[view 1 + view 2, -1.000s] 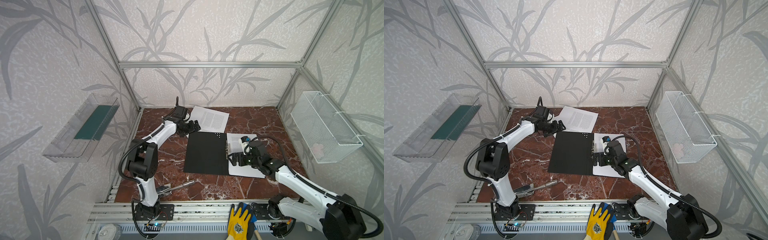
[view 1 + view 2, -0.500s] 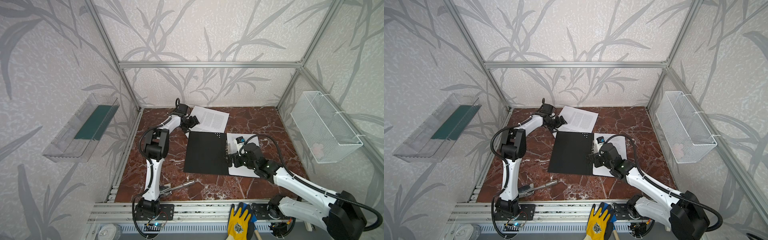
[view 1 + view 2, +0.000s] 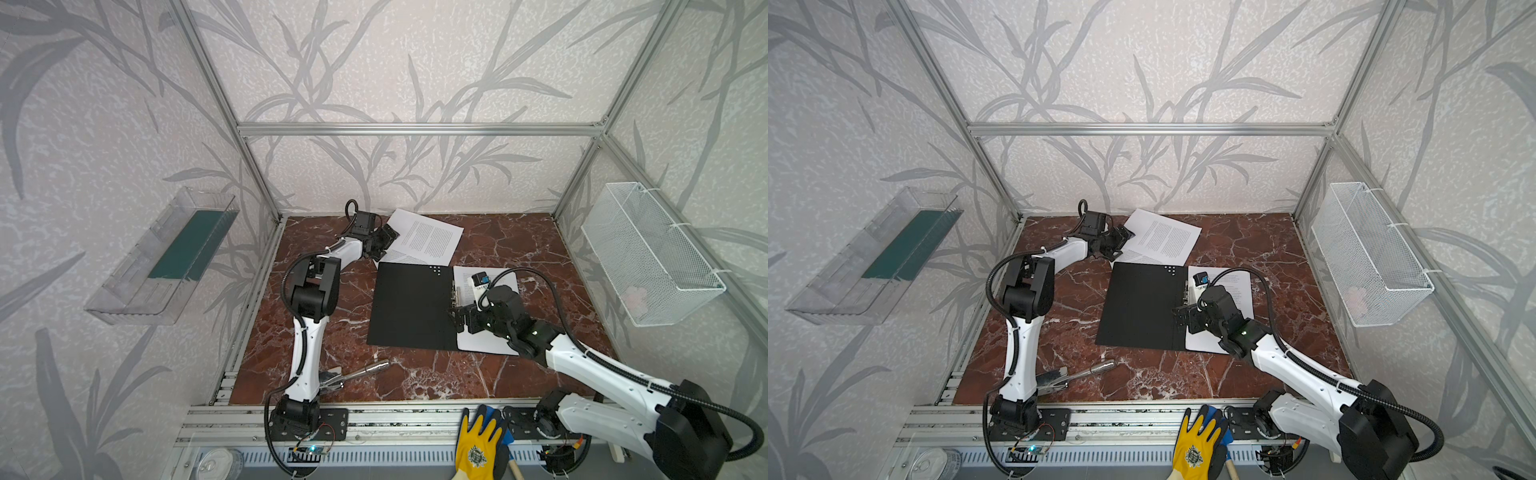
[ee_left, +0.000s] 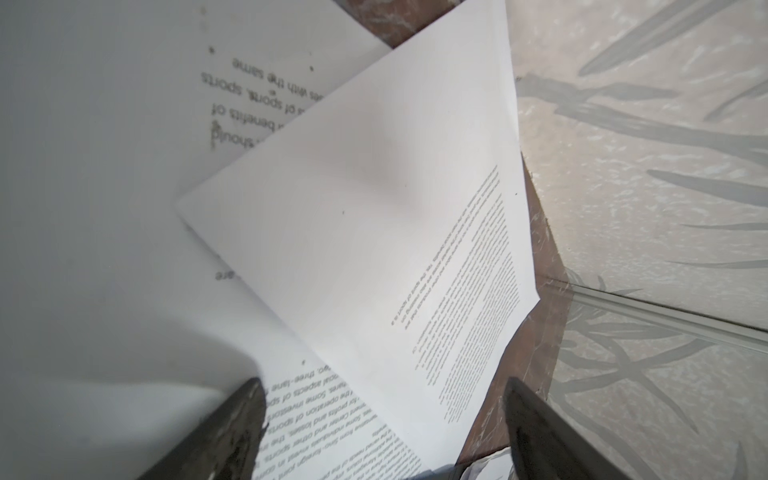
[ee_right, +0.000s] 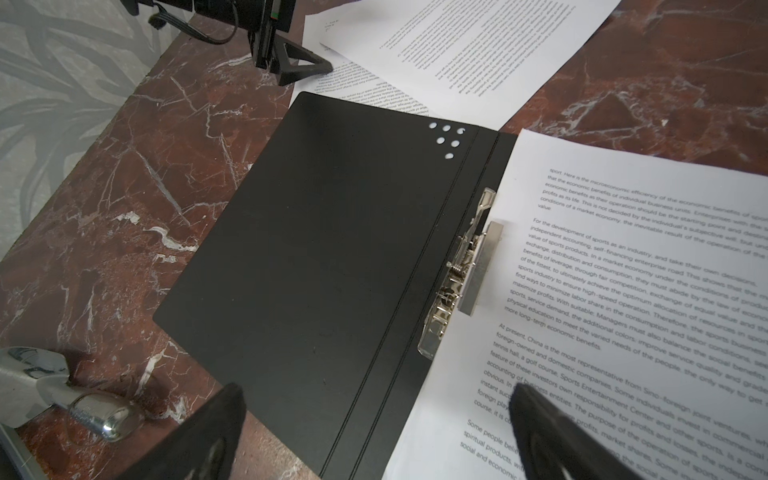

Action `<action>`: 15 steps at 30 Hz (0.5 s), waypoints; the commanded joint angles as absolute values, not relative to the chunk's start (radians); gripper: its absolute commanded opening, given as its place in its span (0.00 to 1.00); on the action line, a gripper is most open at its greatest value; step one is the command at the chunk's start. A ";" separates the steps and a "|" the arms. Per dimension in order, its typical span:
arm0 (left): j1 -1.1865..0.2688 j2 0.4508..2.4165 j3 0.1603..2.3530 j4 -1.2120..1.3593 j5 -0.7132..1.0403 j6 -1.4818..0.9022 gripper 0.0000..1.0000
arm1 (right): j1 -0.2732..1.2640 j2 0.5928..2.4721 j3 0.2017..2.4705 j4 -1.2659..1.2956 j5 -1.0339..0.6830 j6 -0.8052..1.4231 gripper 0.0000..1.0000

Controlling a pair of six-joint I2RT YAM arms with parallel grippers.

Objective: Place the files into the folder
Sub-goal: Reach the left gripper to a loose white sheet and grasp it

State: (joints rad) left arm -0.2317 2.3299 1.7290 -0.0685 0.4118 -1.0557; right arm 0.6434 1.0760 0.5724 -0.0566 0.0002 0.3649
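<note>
Thin black-faced folder (image 3: 411, 307) lying open on red marble worktop (image 3: 523, 241), printed white paper sheets (image 3: 430, 239) just behind it; left pincer (image 3: 386, 240) gaping at their corner; right pincer (image 3: 459, 318) hovering open near metal spine clip (image 5: 461, 274).

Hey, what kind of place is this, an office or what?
Probably a robot test cell: left arm and right arm bolted to a rail, an aluminium frame with wallpapered panels boxing in a marble-look table.
</note>
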 commanded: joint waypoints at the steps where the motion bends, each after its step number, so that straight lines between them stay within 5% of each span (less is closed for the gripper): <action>1: -0.232 2.371 1.715 0.044 0.394 -1.125 0.89 | 0.647 1.085 0.558 -0.021 0.006 0.361 1.00; 15: -0.239 2.401 1.677 0.492 0.443 -1.208 0.88 | 0.646 1.115 0.545 0.006 0.011 0.353 1.00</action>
